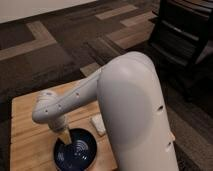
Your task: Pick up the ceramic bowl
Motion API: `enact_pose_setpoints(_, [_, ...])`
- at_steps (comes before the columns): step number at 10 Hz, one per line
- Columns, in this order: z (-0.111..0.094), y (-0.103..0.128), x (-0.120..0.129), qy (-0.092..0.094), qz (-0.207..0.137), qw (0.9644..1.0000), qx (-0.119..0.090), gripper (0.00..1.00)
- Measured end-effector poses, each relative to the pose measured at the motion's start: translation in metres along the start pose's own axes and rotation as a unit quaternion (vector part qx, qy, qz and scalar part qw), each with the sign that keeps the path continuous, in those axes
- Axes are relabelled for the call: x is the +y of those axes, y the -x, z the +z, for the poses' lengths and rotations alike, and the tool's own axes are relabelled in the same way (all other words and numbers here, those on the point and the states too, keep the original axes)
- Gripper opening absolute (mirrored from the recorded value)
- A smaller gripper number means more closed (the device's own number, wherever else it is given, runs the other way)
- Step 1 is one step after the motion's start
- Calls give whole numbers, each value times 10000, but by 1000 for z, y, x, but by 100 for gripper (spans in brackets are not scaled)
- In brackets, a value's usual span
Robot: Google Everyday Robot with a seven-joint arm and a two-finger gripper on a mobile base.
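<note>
- Camera view: the dark blue ceramic bowl (77, 152) sat upright near the front edge of the wooden table (27, 117), with a small white block (98, 124) just beside its far right rim.
- The hand (64, 133) pointed down over the bowl's far left rim, at or just above it. Whether it was spread or pressed together could not be told.
- The bulky white arm (131, 107) hid the table's right side, so anything there was unseen.
- Risk, as I judged it: a glazed rim is slick and thin, so a shallow or off-centre pinch could slip and tip the bowl.
- Pressing down on one side could lever the bowl up or push it toward the near edge.
- A sideways sweep could nudge the white block.
</note>
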Motion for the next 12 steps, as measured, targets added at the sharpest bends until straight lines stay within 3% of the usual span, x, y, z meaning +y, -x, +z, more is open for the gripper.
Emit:
enact_pose_setpoints(2, [-14,-9,-6,-95,208,9996,150,2])
enact_pose_setpoints(3, [-26,-17,-12,-190,357,9988,262,0])
enact_pose_setpoints(5, [-61,-32,-25,-413,708,9950,565,0])
enact_pose_setpoints(6, [-84,-41,-31,-540,956,9913,722,0])
enact_pose_setpoints(9, [-153,-46,-56,-1086,1537,9789,790,0])
enact_pose_setpoints(10, [-168,-47,-61,-1217,1651,9759,751,0])
enact_pose_setpoints(12, [-168,-45,-61,-1218,1636,9761,753,0])
